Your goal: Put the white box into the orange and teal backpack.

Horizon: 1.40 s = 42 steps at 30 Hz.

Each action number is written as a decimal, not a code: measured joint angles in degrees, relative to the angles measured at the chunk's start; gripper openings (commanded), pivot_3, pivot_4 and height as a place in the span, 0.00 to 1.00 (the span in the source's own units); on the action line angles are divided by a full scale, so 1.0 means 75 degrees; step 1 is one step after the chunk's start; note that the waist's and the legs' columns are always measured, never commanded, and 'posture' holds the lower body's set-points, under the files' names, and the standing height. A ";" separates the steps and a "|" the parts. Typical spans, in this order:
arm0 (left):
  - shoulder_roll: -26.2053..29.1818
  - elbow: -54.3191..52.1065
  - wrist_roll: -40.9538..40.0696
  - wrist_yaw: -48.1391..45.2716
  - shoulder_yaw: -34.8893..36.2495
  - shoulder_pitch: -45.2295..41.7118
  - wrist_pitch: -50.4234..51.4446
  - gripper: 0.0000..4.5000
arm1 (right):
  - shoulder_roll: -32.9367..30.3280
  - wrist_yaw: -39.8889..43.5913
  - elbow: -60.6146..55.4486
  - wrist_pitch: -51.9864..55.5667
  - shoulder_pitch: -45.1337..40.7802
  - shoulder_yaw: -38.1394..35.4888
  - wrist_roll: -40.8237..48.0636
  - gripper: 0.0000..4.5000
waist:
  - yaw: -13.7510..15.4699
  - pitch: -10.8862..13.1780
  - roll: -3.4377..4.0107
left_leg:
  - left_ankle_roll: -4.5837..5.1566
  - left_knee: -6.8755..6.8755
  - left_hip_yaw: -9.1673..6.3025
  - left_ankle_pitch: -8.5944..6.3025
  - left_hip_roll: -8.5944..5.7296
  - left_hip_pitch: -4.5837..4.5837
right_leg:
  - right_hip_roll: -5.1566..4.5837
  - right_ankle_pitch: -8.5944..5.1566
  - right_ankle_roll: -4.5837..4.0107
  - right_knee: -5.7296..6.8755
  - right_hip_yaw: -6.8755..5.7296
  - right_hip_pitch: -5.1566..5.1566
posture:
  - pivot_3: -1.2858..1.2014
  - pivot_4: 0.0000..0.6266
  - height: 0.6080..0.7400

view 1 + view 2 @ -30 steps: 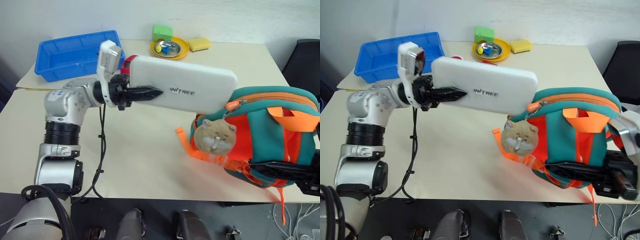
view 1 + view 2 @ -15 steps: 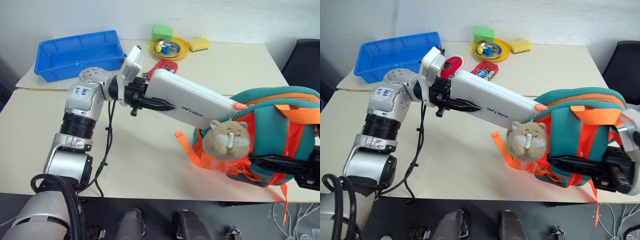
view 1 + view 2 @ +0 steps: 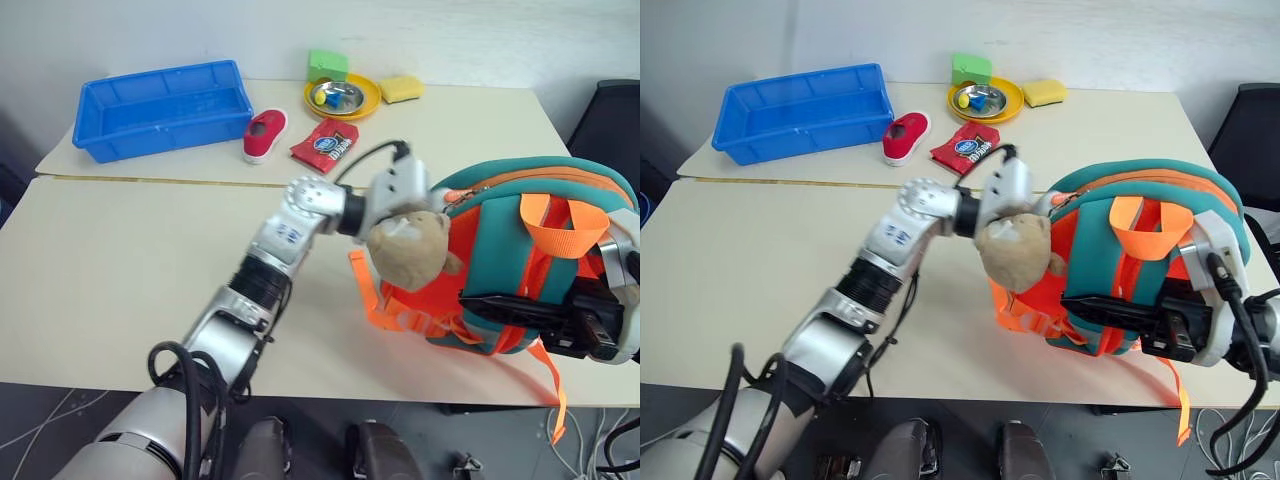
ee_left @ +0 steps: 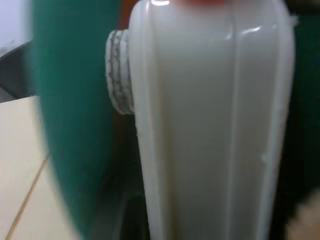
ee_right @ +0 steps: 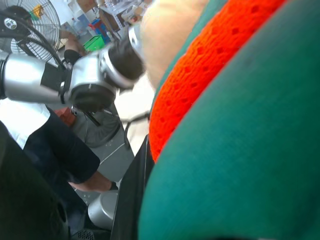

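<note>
- White box sits between teal walls inside the backpack on our table.
- Our left gripper's jaw state we cannot tell.
- Our right gripper pinches the backpack's side.
- Cat charm hangs outside.

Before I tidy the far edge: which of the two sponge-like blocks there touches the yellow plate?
The green block sits against the yellow plate's far rim; the yellow sponge lies just apart, beside it.

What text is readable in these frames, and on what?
Nothing reads clearly.
Red snack packet: blue logo, too small to read.
Sticker on the left arm: blue handwriting, too small to read.
White box, left wrist view: no lettering showing.
</note>
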 measured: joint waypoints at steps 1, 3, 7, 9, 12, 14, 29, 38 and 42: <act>-0.0030 -0.0011 0.0001 0.0040 -0.0009 -0.0001 0.0091 0.56 | 0.0036 -0.0052 0.0003 -0.0008 0.0001 0.0030 -0.0014 0.00 | -0.0020 0.0000 0.0000 | -0.0001 -0.0005 -0.0002 0.0000 0.0000 0.0002 | 0.0003 0.0000 0.0000 0.0004 0.0009 -0.0007 | 0.52 0.24 1.00; 0.0151 -0.0075 -0.0028 0.0023 0.0029 -0.0023 0.0285 0.69 | 0.0044 -0.0125 0.0002 -0.0012 0.0003 0.0050 -0.0018 0.00 | -0.0060 -0.0003 0.0005 | -0.0006 -0.0019 -0.0030 0.0003 -0.0013 0.0022 | 0.0014 0.0000 -0.0001 0.0017 0.0027 -0.0007 | 0.52 0.24 1.00; 0.0993 -0.0326 -0.0417 -0.0467 0.0464 -0.0033 0.0810 0.96 | 0.0046 -0.0193 -0.0001 -0.0017 0.0056 0.0051 -0.0019 0.00 | -0.0129 -0.0003 0.0006 | -0.0027 -0.0028 -0.0056 0.0016 -0.0009 0.0023 | 0.0024 0.0001 -0.0005 0.0033 0.0021 -0.0013 | 0.52 0.24 1.00; 0.1441 -0.0511 -0.0648 -0.0765 0.0717 -0.0033 0.1022 0.99 | 0.0070 -0.0223 0.0000 -0.0026 0.0107 0.0051 -0.0023 0.00 | -0.0146 -0.0003 0.0006 | -0.0028 -0.0027 -0.0059 0.0016 -0.0009 0.0020 | 0.0022 0.0001 -0.0005 0.0031 0.0018 -0.0013 | 0.52 0.24 1.00; 0.2122 -0.0744 -0.1171 -0.1308 0.1135 -0.0033 0.1591 0.99 | 0.0128 -0.0305 -0.0022 -0.0069 0.0158 0.0051 -0.0032 0.00 | -0.0137 -0.0003 0.0006 | -0.0028 -0.0019 -0.0062 0.0016 -0.0016 0.0014 | 0.0012 0.0001 -0.0005 0.0027 0.0014 -0.0010 | 0.52 0.24 1.00; 0.2688 -0.0903 -0.1681 -0.1924 0.1439 -0.0033 0.2106 0.99 | 0.0144 -0.0353 -0.0064 -0.0122 0.0192 0.0052 -0.0058 0.00 | -0.0149 -0.0003 0.0006 | -0.0028 -0.0020 -0.0062 0.0016 -0.0018 0.0014 | 0.0010 0.0001 -0.0004 0.0027 0.0013 -0.0010 | 0.52 0.24 1.00; 0.2616 -0.3229 -0.2832 -0.1510 0.1036 0.0411 0.3898 0.99 | 0.0147 -0.0780 -0.0277 -0.0175 0.0280 0.0063 0.0048 0.00 | -0.0011 -0.0004 0.0009 | -0.0016 0.0004 -0.0120 0.0009 -0.0031 0.0044 | 0.0007 0.0002 -0.0002 -0.0014 -0.0014 0.0081 | 0.52 0.24 1.00; 0.2281 -0.2781 -0.2062 -0.0753 0.0594 0.0492 0.3089 0.73 | 0.0297 -0.1197 -0.0373 -0.0295 0.0487 0.0049 0.0315 0.00 | -0.0010 -0.0005 0.0009 | -0.0016 0.0000 -0.0123 0.0009 -0.0032 0.0042 | 0.0008 0.0002 -0.0002 -0.0016 -0.0013 0.0076 | 0.52 0.24 1.00; 0.2411 -0.2532 -0.2093 -0.0963 0.0619 0.0439 0.2992 0.47 | 0.0336 -0.1210 -0.0481 -0.0349 0.0759 -0.0030 0.0320 0.00 | -0.0010 -0.0005 0.0009 | -0.0016 -0.0001 -0.0123 0.0009 -0.0032 0.0041 | 0.0008 0.0002 -0.0002 -0.0017 -0.0015 0.0076 | 0.52 0.24 1.00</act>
